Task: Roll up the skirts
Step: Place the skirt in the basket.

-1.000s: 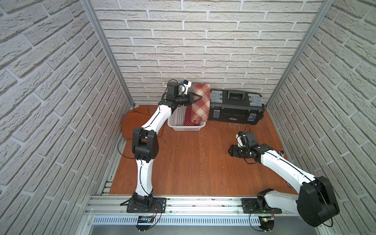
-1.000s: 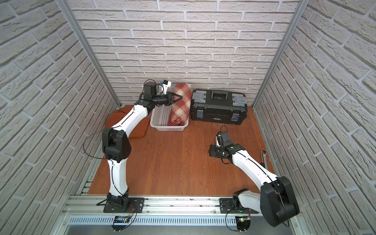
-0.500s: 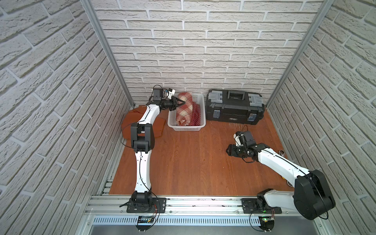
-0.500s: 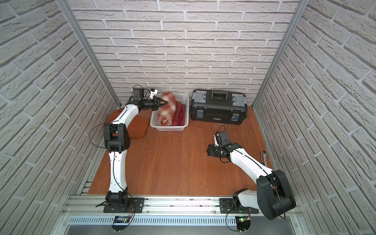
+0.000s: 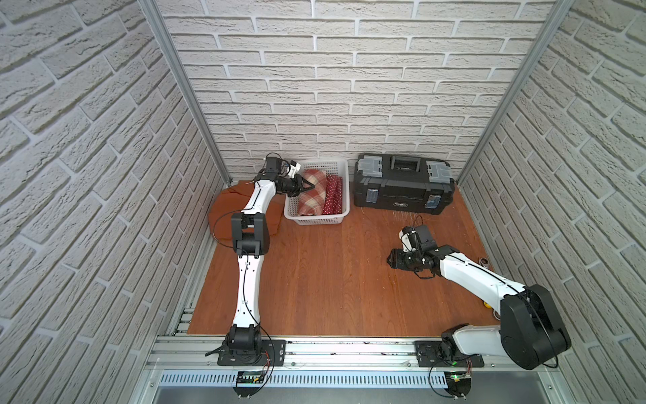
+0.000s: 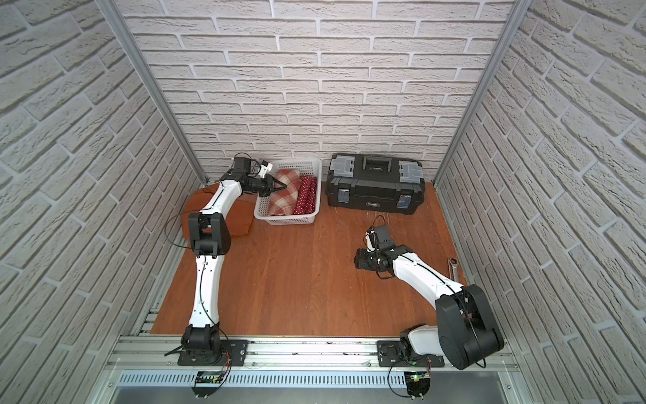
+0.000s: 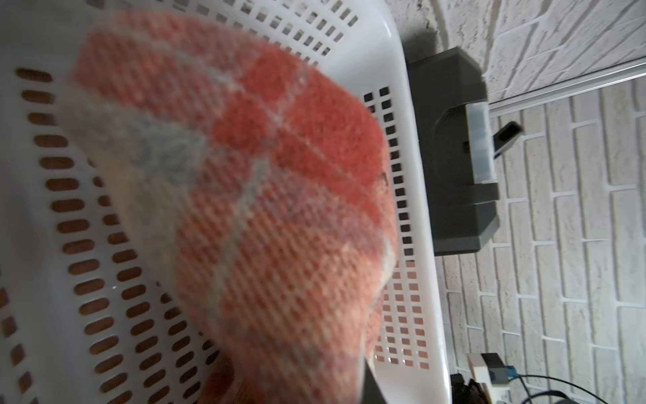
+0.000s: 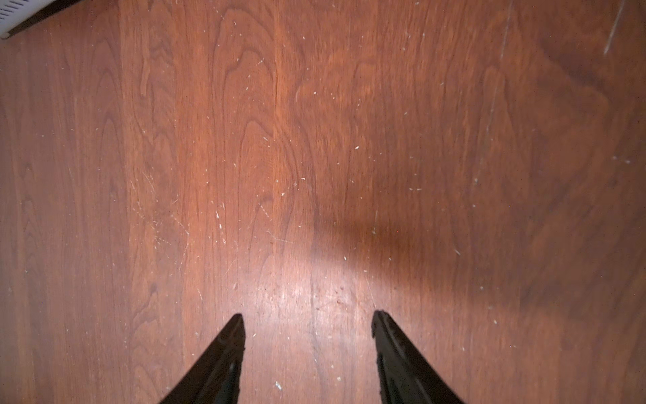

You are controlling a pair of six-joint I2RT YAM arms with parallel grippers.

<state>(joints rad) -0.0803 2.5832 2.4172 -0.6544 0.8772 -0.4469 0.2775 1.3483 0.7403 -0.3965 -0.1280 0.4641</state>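
While pinching the rolled plaid skirt (image 5: 310, 201) in the nearly shut left gripper (image 5: 309, 185), low in the basket (image 5: 316, 221) beside the dotted roll (image 5: 334, 196), settle it, release gently to avoid unrolling, hold the open, empty right gripper (image 8: 307, 323) clear.

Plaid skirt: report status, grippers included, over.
Left gripper shut on rolled plaid skirt, inside basket beside polka-dot roll. Right gripper open, empty, over table. Orange skirt outside basket, nothing blocking.
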